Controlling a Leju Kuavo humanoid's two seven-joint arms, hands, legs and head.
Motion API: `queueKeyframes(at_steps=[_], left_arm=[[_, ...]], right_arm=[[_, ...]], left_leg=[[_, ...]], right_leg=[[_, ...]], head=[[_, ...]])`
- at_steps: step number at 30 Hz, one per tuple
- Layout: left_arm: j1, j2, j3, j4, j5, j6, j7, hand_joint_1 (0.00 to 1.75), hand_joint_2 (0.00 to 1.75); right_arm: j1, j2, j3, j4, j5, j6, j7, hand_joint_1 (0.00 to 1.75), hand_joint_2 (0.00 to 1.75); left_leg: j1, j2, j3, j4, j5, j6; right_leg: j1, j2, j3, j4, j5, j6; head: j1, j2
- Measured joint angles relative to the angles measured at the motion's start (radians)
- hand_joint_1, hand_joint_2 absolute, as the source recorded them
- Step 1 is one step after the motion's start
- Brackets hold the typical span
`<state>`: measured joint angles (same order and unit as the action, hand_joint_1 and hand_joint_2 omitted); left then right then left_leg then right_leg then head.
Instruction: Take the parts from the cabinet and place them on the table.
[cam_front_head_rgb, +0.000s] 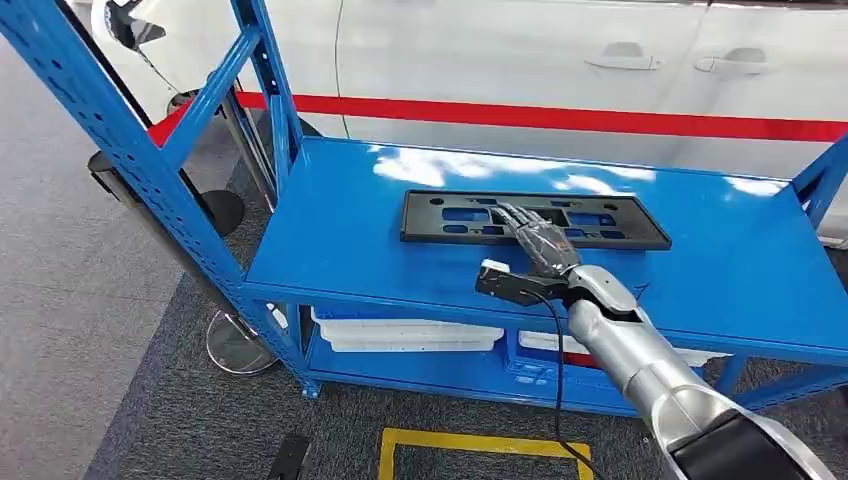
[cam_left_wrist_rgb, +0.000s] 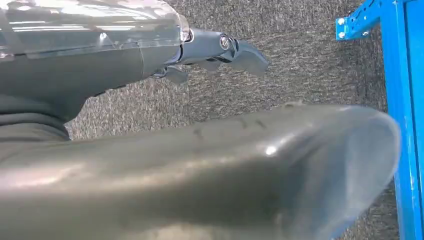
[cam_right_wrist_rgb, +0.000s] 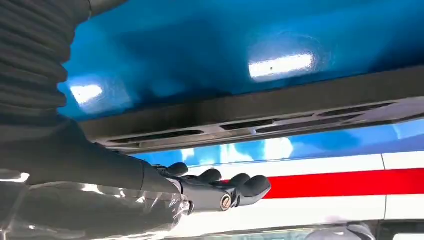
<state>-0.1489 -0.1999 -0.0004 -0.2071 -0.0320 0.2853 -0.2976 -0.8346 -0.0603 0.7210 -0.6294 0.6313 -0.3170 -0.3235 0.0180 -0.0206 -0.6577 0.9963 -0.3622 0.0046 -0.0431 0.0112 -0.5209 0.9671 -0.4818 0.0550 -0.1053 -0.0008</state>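
Unmarked, black part (cam_front_head_rgb: 535, 219) on blue cabinet (cam_front_head_rgb: 340, 235) under right hand (cam_front_head_rgb: 538, 240).

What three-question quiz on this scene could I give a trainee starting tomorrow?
1. True or false: the flat black plastic plate lies on the blue metal shelf top.
2. Which robot hand reaches over the plate?
A. left
B. right
3. What is behind the shelf?

Key:
1. True.
2. B: the right robot hand is over the plate, fingers extended; the left robot hand hangs over grey carpet.
3. A white car behind a red barrier belt.
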Motion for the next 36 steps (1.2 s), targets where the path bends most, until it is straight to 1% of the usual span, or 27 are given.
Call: queueKeyframes(at_steps=[5,30,31,32,33,34,36], left_arm=[[0.0,0.0,0.0,0.0,0.002,-0.01,0.0,0.0,0.0],[0.004,-0.001,0.0,0.0,0.01,-0.006,-0.004,0.0,0.0],[0.004,-0.001,0.0,0.0,0.01,-0.006,-0.004,0.0,0.0],[0.004,-0.001,0.0,0.0,0.01,-0.006,-0.004,0.0,0.0],[0.004,-0.001,0.0,0.0,0.01,-0.006,-0.004,0.0,0.0],[0.004,-0.001,0.0,0.0,0.01,-0.006,-0.004,0.0,0.0],[0.004,-0.001,0.0,0.0,0.01,-0.006,-0.004,0.0,0.0]], right_arm=[[0.003,0.0,0.003,-0.006,0.003,0.003,0.007,0.0,1.75],[0.002,-0.002,0.007,-0.007,-0.005,0.014,0.005,0.0,1.75],[0.002,-0.002,0.007,-0.007,-0.007,0.014,0.002,0.93,1.75],[0.003,-0.003,0.007,-0.009,-0.01,0.014,0.001,1.38,1.75],[0.004,-0.003,0.007,-0.011,-0.013,0.012,-0.001,1.38,1.75],[0.005,-0.003,0.007,-0.014,-0.014,0.007,-0.003,1.75,1.75],[0.008,-0.005,0.007,-0.021,-0.016,-0.005,-0.006,1.75,1.75]], left_leg=[[0.0,0.0,0.0,0.0,0.0,0.0],[0.0,0.0,0.0,0.0,0.0,0.0],[0.0,0.0,0.0,0.0,0.0,0.0],[0.0,0.0,0.0,0.0,0.0,0.0],[0.0,0.0,0.0,0.0,0.0,0.0],[0.0,0.0,0.0,0.0,0.0,0.0],[0.0,0.0,0.0,0.0,0.0,0.0]], right_leg=[[0.0,0.0,0.0,0.0,0.0,0.0],[0.0,0.0,0.0,0.0,0.0,0.0],[0.0,0.0,0.0,0.0,0.0,0.0],[0.0,0.0,0.0,0.0,0.0,0.0],[0.0,0.0,0.0,0.0,0.0,0.0],[0.0,0.0,0.0,0.0,0.0,0.0],[0.0,0.0,0.0,0.0,0.0,0.0]], head=[[0.0,0.0],[0.0,0.0],[0.0,0.0],[0.0,0.0],[0.0,0.0],[0.0,0.0],[0.0,0.0]])
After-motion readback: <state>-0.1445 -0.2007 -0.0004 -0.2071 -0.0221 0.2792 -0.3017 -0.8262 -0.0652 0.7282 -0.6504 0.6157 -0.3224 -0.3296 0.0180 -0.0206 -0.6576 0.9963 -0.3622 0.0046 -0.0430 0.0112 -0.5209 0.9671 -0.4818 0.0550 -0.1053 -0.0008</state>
